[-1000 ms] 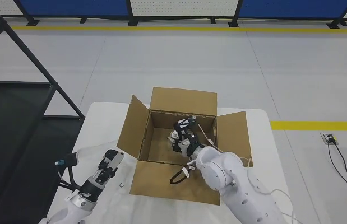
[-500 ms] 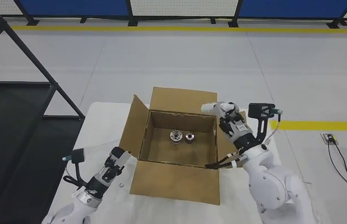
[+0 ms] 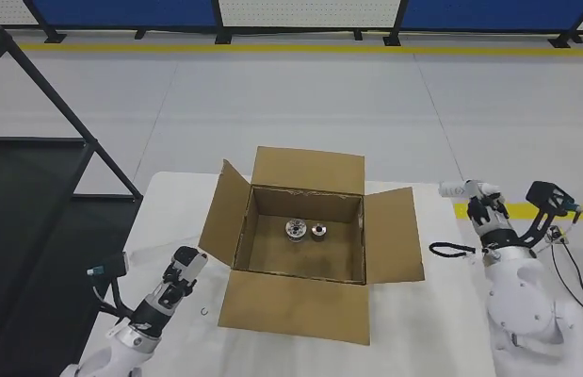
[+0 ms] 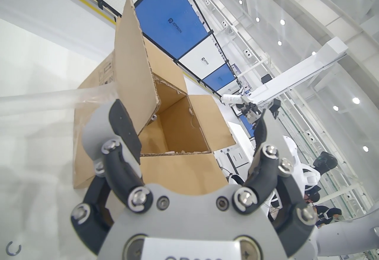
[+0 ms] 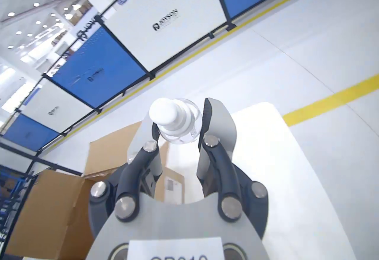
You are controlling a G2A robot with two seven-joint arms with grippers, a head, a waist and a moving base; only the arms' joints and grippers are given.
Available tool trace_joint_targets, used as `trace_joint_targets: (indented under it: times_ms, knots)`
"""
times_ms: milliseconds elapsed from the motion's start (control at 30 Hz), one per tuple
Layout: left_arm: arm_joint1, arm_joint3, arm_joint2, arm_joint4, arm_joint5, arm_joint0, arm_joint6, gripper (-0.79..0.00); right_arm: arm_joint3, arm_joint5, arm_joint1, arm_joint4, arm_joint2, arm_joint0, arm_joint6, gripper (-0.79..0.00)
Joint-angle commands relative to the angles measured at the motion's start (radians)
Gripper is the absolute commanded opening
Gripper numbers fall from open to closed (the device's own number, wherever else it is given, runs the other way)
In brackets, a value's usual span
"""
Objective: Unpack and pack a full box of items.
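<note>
The left claw (image 4: 189, 116) stands open and empty at the near left of the counter (image 3: 423, 320), just beside the cardboard box (image 3: 291, 302). Its wrist view catches printed handling marks on the box's outer wall. From the top, two metal parts (image 3: 296, 227) lie on the box floor. Right of the box, the right claw (image 5: 179, 120) grips a clear, white-capped bottle (image 5: 164, 114).

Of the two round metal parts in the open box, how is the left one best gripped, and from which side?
Probably by its outer rim, from straight above: the left part lies flat deep in the box, whose walls block any sideways approach. The other part sits close beside it, so grip across the other direction.
</note>
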Motion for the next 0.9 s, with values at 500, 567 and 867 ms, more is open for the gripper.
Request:
trace_joint_targets:
  times_ms: [500,567,867]
  knots:
    - [0.008,-0.012,0.014,0.015,0.030,-0.014,-0.018,0.000,0.377,0.011,0.019,-0.124,0.005,0.110,0.112,-0.785]
    - [0.009,-0.011,0.021,0.018,0.033,-0.021,-0.021,0.000,0.377,0.011,0.019,-0.124,0.005,0.110,0.112,-0.785]
    - [0.012,-0.014,0.036,0.025,0.037,-0.028,-0.020,0.000,0.351,-0.045,0.025,-0.191,-0.024,0.086,0.128,-0.785]
